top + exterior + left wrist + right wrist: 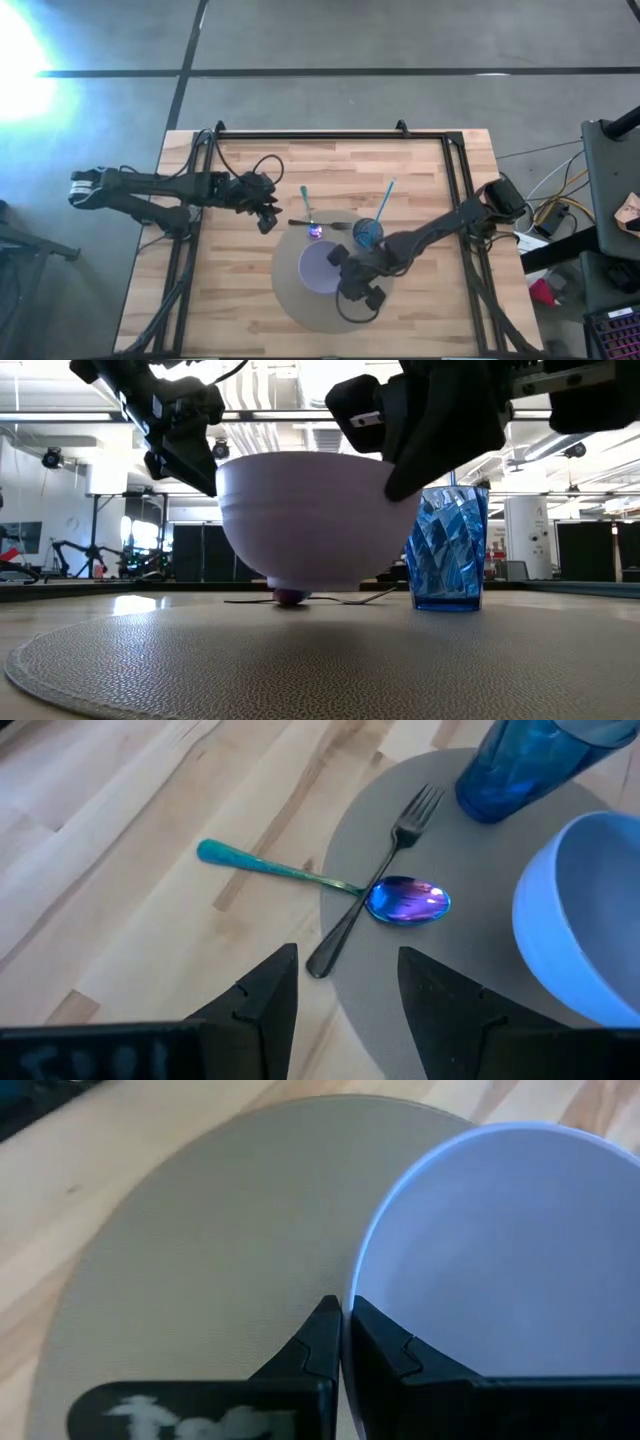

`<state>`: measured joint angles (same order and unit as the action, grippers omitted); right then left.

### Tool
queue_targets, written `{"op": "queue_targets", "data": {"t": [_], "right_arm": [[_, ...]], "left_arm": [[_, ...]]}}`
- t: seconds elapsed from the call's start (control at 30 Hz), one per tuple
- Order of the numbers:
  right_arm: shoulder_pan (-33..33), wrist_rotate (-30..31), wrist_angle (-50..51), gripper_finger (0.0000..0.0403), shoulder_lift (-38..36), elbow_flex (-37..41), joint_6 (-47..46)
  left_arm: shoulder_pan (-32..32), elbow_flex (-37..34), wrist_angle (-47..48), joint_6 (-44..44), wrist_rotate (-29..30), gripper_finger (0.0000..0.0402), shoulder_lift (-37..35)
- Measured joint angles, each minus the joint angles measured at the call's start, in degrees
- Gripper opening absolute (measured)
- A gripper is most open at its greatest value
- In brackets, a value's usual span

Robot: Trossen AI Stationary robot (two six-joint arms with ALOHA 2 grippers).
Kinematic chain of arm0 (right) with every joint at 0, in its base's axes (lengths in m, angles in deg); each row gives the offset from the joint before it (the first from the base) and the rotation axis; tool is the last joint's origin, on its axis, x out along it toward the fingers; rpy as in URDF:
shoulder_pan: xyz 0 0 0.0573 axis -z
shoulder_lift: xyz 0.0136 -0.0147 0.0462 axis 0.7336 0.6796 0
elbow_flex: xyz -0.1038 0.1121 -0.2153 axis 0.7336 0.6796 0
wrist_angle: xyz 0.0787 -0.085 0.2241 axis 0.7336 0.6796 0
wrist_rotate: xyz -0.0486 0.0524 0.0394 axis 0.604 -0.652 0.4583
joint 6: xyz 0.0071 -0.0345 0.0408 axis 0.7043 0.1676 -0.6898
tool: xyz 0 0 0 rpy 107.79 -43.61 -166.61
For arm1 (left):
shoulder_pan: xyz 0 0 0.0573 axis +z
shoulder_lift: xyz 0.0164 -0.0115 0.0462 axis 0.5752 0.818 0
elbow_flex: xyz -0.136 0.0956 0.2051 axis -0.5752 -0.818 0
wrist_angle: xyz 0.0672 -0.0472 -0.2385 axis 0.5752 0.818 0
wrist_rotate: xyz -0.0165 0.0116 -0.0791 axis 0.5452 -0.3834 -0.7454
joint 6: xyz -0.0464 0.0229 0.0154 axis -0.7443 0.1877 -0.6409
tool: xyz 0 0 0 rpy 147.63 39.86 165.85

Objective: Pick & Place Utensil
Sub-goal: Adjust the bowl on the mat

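Note:
A pale lilac bowl (318,268) hangs over a round grey placemat (300,300), with my right gripper (343,268) shut on its rim. Behind it, a spoon (405,902) with an iridescent blue-purple head and a teal handle (255,863) lies across a dark fork (385,870). Both rest partly on the mat and partly on the wood. A blue faceted cup (446,550) stands on the mat's far side with a teal handle (386,198) sticking out of it. My left gripper (345,990) is open above the wood, just short of the fork's handle end. My right gripper pinches the bowl's rim (347,1302), with one finger (385,1352) inside the bowl and the other finger (318,1342) outside. The fingers come down from above on the side toward the table's right. In the low view the bowl's foot (290,584) hangs clear of the mat, upright.
The butcher-block table (240,300) has a black frame rail (330,134) along its far edge and rails down both sides. Bare wood lies to the near left and to the right of the mat. The room beyond the table holds stands and equipment.

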<state>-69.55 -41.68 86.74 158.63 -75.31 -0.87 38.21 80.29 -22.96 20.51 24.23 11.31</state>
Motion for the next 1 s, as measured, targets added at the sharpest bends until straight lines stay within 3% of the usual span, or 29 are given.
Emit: {"op": "queue_targets", "data": {"t": [0.53, 1.0], "right_arm": [[-4.05, 2.13, 0.02, 0.0013, 5.89, -3.94, -4.98], [-4.49, 2.86, 10.16, 0.0013, 10.74, -12.86, -5.69]], "left_arm": [[0.20, -0.03, 0.04, -0.55, 0.11, 0.0165, 0.04], [0.20, -0.04, 0.06, 0.43, 0.12, 0.0165, 0.04]]}}
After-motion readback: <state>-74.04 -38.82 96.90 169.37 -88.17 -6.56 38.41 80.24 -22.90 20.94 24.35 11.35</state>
